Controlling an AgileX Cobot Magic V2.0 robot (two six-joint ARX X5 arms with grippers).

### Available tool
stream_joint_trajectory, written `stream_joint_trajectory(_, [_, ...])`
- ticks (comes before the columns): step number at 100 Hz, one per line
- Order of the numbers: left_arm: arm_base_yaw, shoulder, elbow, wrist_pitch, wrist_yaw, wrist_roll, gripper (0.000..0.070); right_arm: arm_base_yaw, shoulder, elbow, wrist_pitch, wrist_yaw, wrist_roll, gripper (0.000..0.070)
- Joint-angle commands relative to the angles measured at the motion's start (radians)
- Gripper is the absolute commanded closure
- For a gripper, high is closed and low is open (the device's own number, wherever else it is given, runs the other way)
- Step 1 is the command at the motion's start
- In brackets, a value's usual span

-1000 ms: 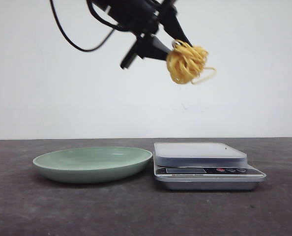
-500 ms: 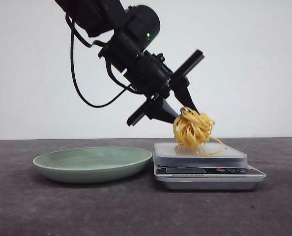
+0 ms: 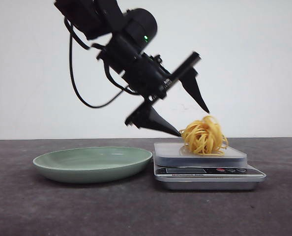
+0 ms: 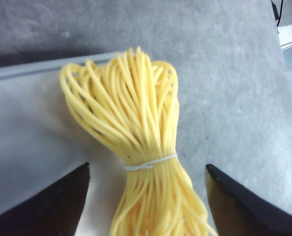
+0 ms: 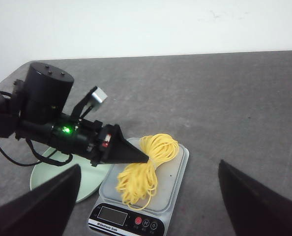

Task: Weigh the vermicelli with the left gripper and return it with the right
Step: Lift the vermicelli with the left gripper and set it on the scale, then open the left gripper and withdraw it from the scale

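The vermicelli (image 3: 204, 136), a yellow nest tied with a white thread, lies on the platform of the silver kitchen scale (image 3: 205, 169). My left gripper (image 3: 194, 122) is open, with one finger on each side of the nest and just above it, not touching it. In the left wrist view the vermicelli (image 4: 136, 123) lies between the spread fingers (image 4: 52, 206). My right gripper (image 5: 150, 163) is open and empty, high above the table. From there I see the vermicelli (image 5: 145, 172) on the scale (image 5: 178, 184). The right gripper is out of the front view.
A pale green plate (image 3: 92, 164) stands empty just left of the scale and also shows in the right wrist view (image 5: 40, 179). The left arm (image 5: 62, 128) reaches over the plate toward the scale. The dark table ends at a white wall.
The left gripper came down from high up with the vermicelli, set it on the scale platform, and opened. The vermicelli now rests there free of the fingers.
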Motion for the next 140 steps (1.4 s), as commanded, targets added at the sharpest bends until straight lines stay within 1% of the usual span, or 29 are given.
stream_joint_trajectory(1, [0.010,-0.051,0.016,-0.002,-0.005,0.051,0.0256,0.002,0.003,0.016,0.002,0.000,-0.015,0.0136])
stream_joint_trajectory(4, [0.018,-0.077,0.016,-0.013,-0.008,0.070,0.0283,0.002,0.003,0.016,0.000,0.000,-0.015,0.0136])
stream_joint_trajectory(10, [0.032,-0.138,0.016,-0.040,-0.022,0.111,0.0306,0.002,0.003,0.016,-0.006,0.001,-0.015,0.0136])
stream_joint_trajectory(19, [0.050,-0.252,0.016,-0.109,-0.049,0.193,0.0308,0.002,0.003,0.016,-0.015,0.000,-0.015,0.0136])
stream_joint_trajectory(25, [0.056,-0.338,0.016,-0.166,-0.089,0.250,0.0308,0.002,0.003,0.016,-0.017,0.001,-0.015,0.0136])
stream_joint_trajectory(31, [0.056,-0.429,0.016,-0.227,-0.155,0.313,0.0308,0.002,0.003,0.016,-0.016,0.001,-0.015,0.0136])
stream_joint_trajectory(33, [0.056,-0.477,0.016,-0.257,-0.198,0.339,0.0308,0.002,0.003,0.016,-0.016,0.001,-0.015,0.0136])
stream_joint_trajectory(36, [0.056,-0.508,0.016,-0.276,-0.225,0.355,0.0308,0.002,0.003,0.016,-0.016,0.001,-0.015,0.0136])
stream_joint_trajectory(43, [0.056,-0.617,0.016,-0.338,-0.321,0.417,0.0308,0.002,0.003,0.016,-0.016,0.001,-0.020,0.0136])
stream_joint_trajectory(49, [0.055,-0.709,0.016,-0.387,-0.396,0.445,0.0308,0.002,0.003,0.016,-0.017,0.001,-0.029,0.0136])
stream_joint_trajectory(55, [0.054,-0.795,0.016,-0.433,-0.445,0.470,0.0308,0.002,0.003,0.016,-0.017,0.001,-0.030,0.0136])
stream_joint_trajectory(64, [0.054,-0.916,0.016,-0.514,-0.490,0.496,0.0308,0.002,0.003,0.016,-0.018,0.001,-0.031,0.0136])
stream_joint_trajectory(87, [0.054,-1.171,0.013,-0.777,-0.606,0.492,0.0308,0.002,0.003,0.016,-0.023,0.001,-0.034,0.0136])
stream_joint_trajectory(100, [0.055,-1.308,-0.015,-0.887,-0.624,0.451,0.0308,0.002,0.003,0.016,-0.023,0.001,-0.038,0.0136])
stream_joint_trajectory(112, [0.055,-1.451,-0.072,-0.937,-0.632,0.392,0.0312,0.002,0.003,0.016,-0.023,0.001,-0.042,0.0136])
stream_joint_trajectory(120, [0.055,-1.547,-0.122,-0.960,-0.654,0.357,0.0313,0.002,0.003,0.016,-0.023,0.000,-0.041,0.0136])
stream_joint_trajectory(135, [0.055,-1.700,-0.250,-0.999,-0.678,0.285,0.0320,0.014,0.011,0.016,-0.022,-0.001,-0.040,0.0137])
stream_joint_trajectory(140, [0.055,-1.738,-0.298,-1.007,-0.680,0.274,0.0320,0.025,0.023,0.016,-0.023,-0.004,-0.038,0.0137])
